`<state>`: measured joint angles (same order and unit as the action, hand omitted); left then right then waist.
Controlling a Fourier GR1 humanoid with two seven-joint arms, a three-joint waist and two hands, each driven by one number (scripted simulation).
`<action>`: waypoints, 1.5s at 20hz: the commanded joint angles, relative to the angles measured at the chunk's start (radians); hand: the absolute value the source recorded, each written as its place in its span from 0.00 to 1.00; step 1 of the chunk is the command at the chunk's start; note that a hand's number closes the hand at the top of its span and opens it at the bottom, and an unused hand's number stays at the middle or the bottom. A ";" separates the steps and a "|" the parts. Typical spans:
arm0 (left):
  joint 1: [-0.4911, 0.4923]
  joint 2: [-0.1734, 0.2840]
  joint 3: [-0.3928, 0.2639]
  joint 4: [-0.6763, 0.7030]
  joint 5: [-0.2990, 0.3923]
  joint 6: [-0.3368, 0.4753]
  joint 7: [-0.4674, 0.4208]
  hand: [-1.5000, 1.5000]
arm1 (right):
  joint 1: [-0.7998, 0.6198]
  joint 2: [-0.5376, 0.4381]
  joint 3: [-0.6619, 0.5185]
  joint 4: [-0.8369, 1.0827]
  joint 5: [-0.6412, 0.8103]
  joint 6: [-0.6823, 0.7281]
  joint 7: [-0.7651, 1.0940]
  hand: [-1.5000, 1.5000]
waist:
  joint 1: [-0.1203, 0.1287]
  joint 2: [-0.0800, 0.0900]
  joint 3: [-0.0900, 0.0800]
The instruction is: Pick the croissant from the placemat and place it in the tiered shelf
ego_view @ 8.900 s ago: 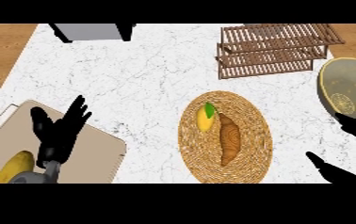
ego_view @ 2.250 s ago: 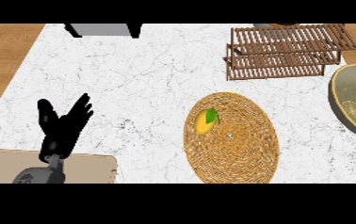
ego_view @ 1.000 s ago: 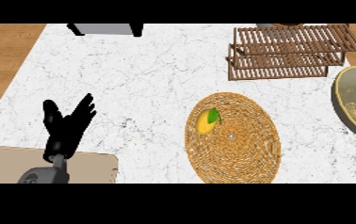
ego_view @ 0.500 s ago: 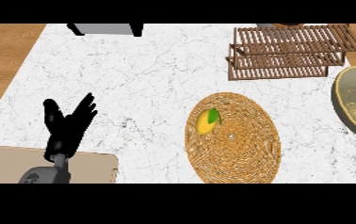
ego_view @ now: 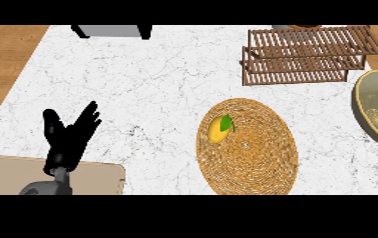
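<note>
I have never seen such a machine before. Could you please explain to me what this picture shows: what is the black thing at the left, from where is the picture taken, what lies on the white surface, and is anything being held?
The picture is taken from the robot's head, looking steeply down at a white marble counter. The black shape at the lower left is the robot's left hand on a grey forearm. It is open, fingers up, resting, and it holds nothing. The right hand does not show in this view.

On the counter lies a round woven placemat. On it sits a small yellow fruit with a green leaf. No croissant shows on the placemat. At the upper right stands a wooden tiered shelf, with a brown thing at its top edge, too cut off to name. A bowl shows partly at the right edge, and a beige board at the lower left.
</note>
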<state>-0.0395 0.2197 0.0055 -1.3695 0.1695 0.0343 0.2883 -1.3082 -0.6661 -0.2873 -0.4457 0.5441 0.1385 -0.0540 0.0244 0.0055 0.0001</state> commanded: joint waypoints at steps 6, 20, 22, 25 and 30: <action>-0.008 -0.029 -0.008 0.004 -0.032 0.037 0.001 0.50 | -0.072 -0.003 -0.168 0.037 -0.173 0.019 0.080 0.00 | -0.010 -0.002 0.000; -0.035 -0.023 0.005 0.010 -0.008 -0.006 0.011 0.50 | -0.024 -0.205 -0.322 0.103 -0.254 -0.209 0.078 0.00 | 0.003 0.007 0.001; 0.011 -0.039 0.004 0.037 -0.025 0.001 -0.056 0.50 | -0.016 -0.257 -0.367 0.126 -0.291 -0.197 0.108 0.00 | 0.002 0.007 0.001; -0.029 -0.022 0.010 0.033 -0.023 0.001 -0.002 0.50 | 0.017 -0.304 -0.400 0.157 -0.313 -0.206 0.090 0.00 | 0.006 0.012 0.002; -0.043 -0.015 0.006 -0.026 -0.013 -0.001 0.052 0.50 | 0.060 -0.463 -0.443 0.213 -0.355 -0.024 0.106 0.00 | 0.017 0.014 0.004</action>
<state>-0.0754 0.2065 0.0209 -1.3639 0.1599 0.0279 0.3098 -1.2795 -1.0384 -0.7027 -0.2679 0.2108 0.0384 0.0497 0.0327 0.0167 0.0028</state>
